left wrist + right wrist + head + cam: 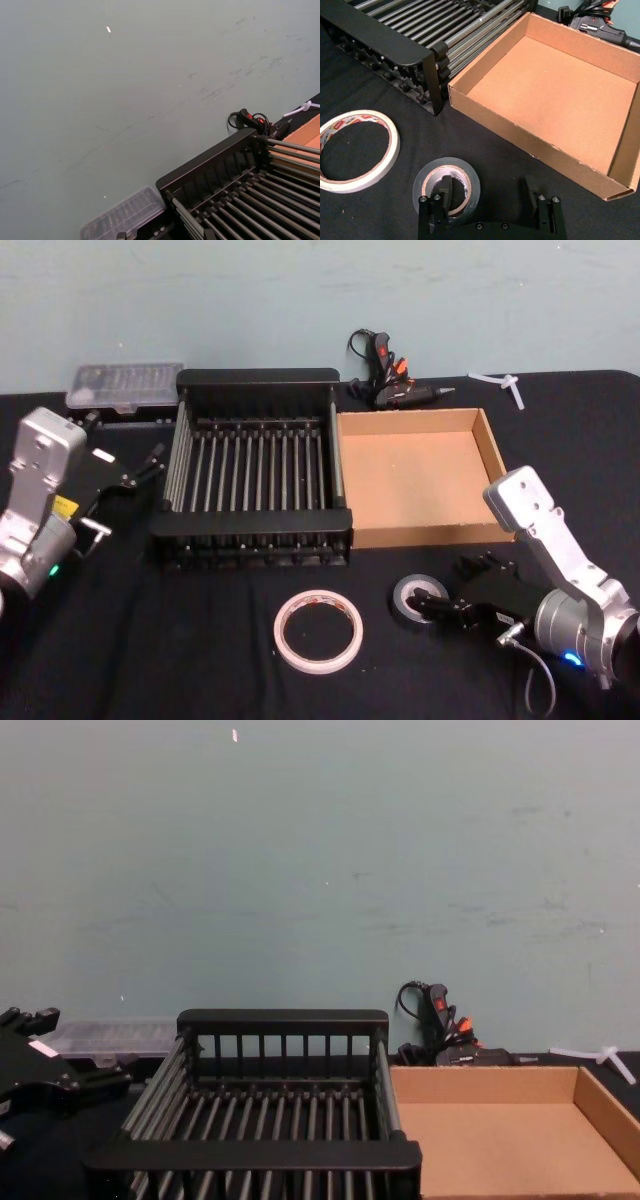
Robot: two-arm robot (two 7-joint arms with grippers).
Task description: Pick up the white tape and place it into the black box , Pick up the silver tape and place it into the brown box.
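Head view: nothing is held by the black box (255,460) or brown box (415,475); the silver tape (418,597) is straddled by the wide-spread right pincer (447,602).

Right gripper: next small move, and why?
Probably lower a touch and close. The right gripper is open at the silver tape, one finger over the roll's core, the other outside its wall on the cloth. Both the tape and the white tape lie on the table, and the brown box sits open just beyond.
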